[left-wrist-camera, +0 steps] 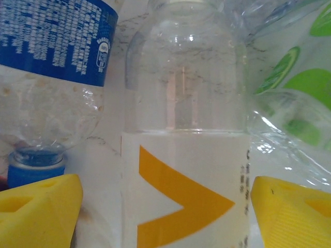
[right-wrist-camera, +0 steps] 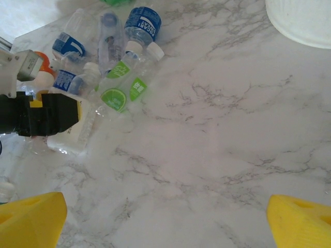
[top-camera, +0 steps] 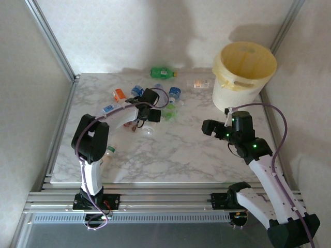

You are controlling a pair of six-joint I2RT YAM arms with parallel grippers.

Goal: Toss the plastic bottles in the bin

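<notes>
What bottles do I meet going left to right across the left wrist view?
blue-labelled bottle → bottle with the white label and orange chevron → green-patterned bottle

White marble table that I work at, small plastic bottles lying scattered over its far left half, one green bottle by the far edge, a lone bottle beside the bin, bin standing in the far right corner

bin cream, yellow liner | table grey-veined marble | bottle clear, white label, orange chevron
</notes>
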